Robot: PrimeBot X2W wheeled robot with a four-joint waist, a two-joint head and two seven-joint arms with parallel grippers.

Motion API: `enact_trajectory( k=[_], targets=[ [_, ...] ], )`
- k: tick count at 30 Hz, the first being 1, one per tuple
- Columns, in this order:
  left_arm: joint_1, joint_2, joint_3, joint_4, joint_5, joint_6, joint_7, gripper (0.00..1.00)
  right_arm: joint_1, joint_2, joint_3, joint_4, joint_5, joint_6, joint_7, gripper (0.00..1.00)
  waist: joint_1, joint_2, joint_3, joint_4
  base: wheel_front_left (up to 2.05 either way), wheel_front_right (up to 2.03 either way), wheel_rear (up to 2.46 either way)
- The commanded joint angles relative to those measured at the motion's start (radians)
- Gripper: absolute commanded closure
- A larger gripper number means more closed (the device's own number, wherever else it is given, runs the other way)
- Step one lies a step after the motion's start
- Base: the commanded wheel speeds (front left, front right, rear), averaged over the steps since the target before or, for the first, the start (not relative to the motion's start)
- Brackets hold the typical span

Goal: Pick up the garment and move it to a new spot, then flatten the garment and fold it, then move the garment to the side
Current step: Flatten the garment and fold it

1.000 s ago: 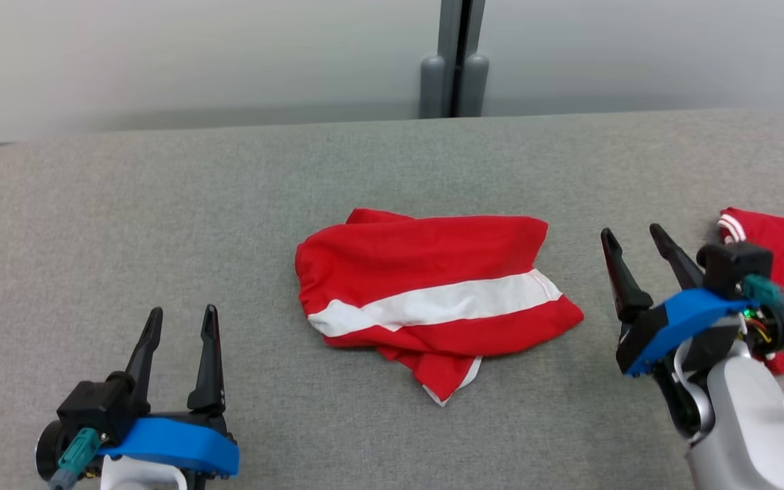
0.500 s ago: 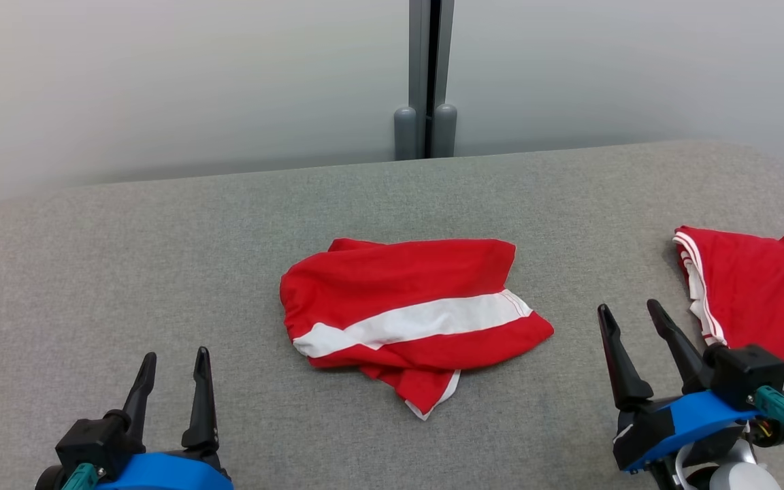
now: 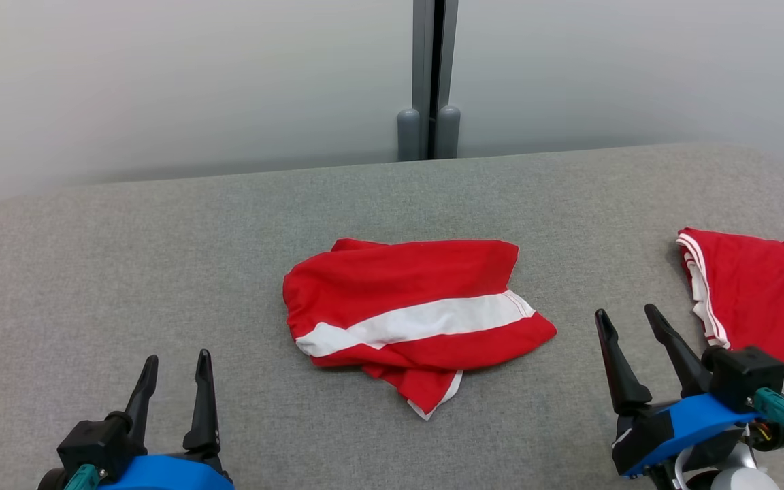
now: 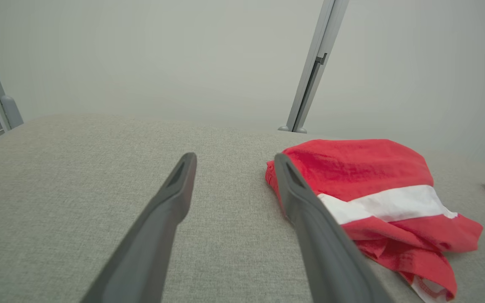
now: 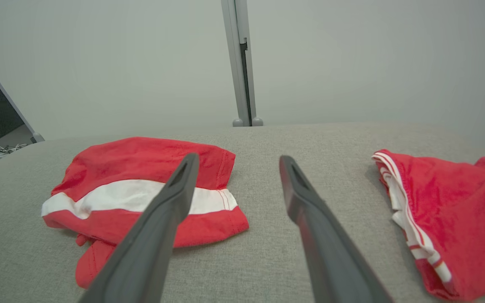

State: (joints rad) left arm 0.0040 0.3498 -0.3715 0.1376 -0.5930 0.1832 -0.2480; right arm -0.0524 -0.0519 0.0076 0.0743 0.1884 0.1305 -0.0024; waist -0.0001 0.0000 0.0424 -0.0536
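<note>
On the bench: a red garment with a broad white band lies crumpled near the middle of the grey, cloth-covered top, with neither arm touching it.
Garment's lie: bunched and loosely doubled over, the white band crossing it at a slant. A red flap with a white edge pokes out from under its near side, toward the robot.
Left gripper: low at the left of the head view, its two dark fingers spread apart and pointing away from the robot, nothing between them. It is well apart from the garment, which lies ahead and to its right.
Right gripper: low at the right, fingers likewise parted and empty, over bare bench between the two pieces of red cloth and touching neither.
Second red garment: at the bench's right end, with thin red-and-white striped trim along the edge facing the middle. The frame cuts off its far side.
From the right wrist: the banded garment shows to the left of the parted fingers and the striped-trim one to the right, with grey cloth in the gap.
Backdrop: pale wall panels rise behind the bench's far edge, joined by a grey upright post with two rounded feet.
</note>
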Motion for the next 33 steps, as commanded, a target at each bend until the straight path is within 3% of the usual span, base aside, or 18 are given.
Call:
enact_trajectory(
  k=[1,6,11,21,28,31,32,33],
  targets=[
    [0.006,0.008,-0.005,-0.004,-0.005,-0.003,0.006,0.0,0.004,0.002,0.006,0.0,0.009,0.001,0.005,0.0,0.0001,0.0,0.008,0.0,0.0,0.0,0.0],
    [-0.052,-0.003,-0.034,0.012,-0.014,-0.032,0.051,0.0,-0.06,0.002,0.031,0.035,-0.001,0.001,0.064,0.0,0.0001,0.0,0.037,-0.003,0.0,0.0,0.0],
    [-0.124,-0.024,-0.081,0.07,-0.036,-0.093,0.124,0.0,-0.142,0.001,0.06,0.092,-0.009,0.001,0.153,0.0,0.0001,0.0,0.071,-0.007,0.0,0.0,0.0],
    [-0.31,-0.113,-0.132,0.271,-0.129,-0.213,0.266,0.0,-0.43,0.001,0.141,0.37,0.006,0.001,0.291,0.0,0.0001,0.0,0.173,-0.007,0.0,0.0,0.0],
    [-0.363,-0.136,-0.149,0.332,-0.145,-0.243,0.296,0.0,-0.528,-0.001,0.187,0.519,0.003,0.001,0.294,0.0,0.0001,0.0,0.212,0.008,0.0,0.0,0.0],
    [-0.384,-0.146,-0.156,0.374,-0.144,-0.228,0.324,0.0,-0.563,-0.004,0.192,0.593,-0.014,0.001,0.29,0.0,0.0001,0.0,0.226,0.014,0.0,0.0,0.0],
    [-0.39,-0.149,-0.159,0.386,-0.14,-0.224,0.329,0.16,-0.574,-0.004,0.189,0.616,-0.025,0.001,0.289,0.0,0.0001,0.0,0.23,0.016,0.0,0.0,0.0],
    [-0.397,-0.152,-0.162,0.394,-0.138,-0.224,0.327,0.57,-0.584,-0.003,0.189,0.637,-0.033,0.001,0.288,0.0,0.0001,0.0,0.233,0.017,0.0,0.0,0.0]
  ],
)
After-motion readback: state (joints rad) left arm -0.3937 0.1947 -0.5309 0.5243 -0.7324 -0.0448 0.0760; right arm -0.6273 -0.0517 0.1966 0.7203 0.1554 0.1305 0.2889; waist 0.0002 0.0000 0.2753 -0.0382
